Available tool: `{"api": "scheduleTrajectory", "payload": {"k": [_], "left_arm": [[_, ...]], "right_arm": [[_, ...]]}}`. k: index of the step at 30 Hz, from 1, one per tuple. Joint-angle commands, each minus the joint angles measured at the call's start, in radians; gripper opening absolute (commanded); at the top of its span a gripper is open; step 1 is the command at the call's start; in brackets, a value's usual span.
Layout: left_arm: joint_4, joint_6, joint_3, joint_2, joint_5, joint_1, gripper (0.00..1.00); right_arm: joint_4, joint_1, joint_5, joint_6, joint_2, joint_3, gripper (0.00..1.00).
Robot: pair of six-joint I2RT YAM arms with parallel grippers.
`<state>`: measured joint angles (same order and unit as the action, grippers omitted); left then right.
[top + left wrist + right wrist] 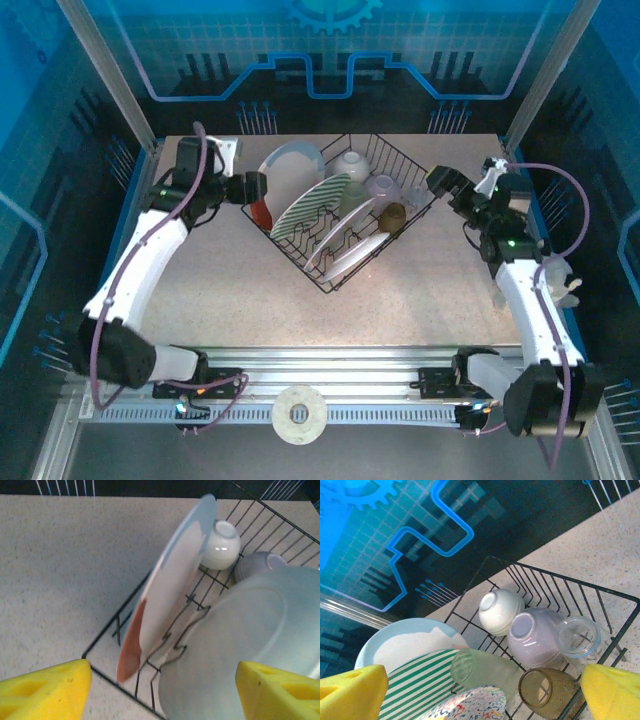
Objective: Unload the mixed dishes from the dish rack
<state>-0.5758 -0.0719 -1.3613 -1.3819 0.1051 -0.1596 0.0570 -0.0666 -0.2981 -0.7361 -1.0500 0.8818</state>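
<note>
The dish rack (pixel 330 278), a black wire basket, stands in the middle of the table, turned like a diamond. Plates stand upright in it: one blue, white and red (pixel 285 168), a green-striped one (pixel 312 205) and a squiggle-patterned one (pixel 480 707). Behind them are a cream bowl (pixel 350 162), a lilac bowl (pixel 382 187), a frosted green cup (pixel 487 670), a brown cup (pixel 392 215) and a clear cup (pixel 577 637). My left gripper (pixel 262 190) is open at the rack's left corner, facing the blue, white and red plate (pixel 170 590). My right gripper (pixel 437 183) hovers open at the right corner, over the cups.
The rack wire (pixel 102 645) runs well below the left fingers (pixel 45 690). Bare tabletop (pixel 230 290) lies in front of the rack and to its left. A roll of tape (pixel 299 415) sits on the rail between the arm bases. Blue panels wall the back.
</note>
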Motion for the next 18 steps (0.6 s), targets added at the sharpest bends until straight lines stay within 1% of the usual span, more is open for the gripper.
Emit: {"api": "scheduleTrajectory", "payload": {"k": [1,4,12,18], "left_arm": [[0.030,0.123,-0.081,-0.090,0.029,0.014,0.70],[0.009,0.133,-0.140,-0.159,0.027,0.015,0.62],[-0.017,0.127,-0.216,-0.272,-0.032,0.015,0.51],[-0.009,0.105,-0.228,-0.305,0.005,0.014,0.42]], "right_arm": [[0.081,0.003,-0.034,0.045,0.087,-0.044,1.00],[0.120,0.006,-0.059,0.059,0.163,-0.062,1.00],[0.199,0.008,-0.119,0.074,0.287,-0.082,1.00],[0.211,0.008,-0.148,0.060,0.339,-0.100,1.00]]}}
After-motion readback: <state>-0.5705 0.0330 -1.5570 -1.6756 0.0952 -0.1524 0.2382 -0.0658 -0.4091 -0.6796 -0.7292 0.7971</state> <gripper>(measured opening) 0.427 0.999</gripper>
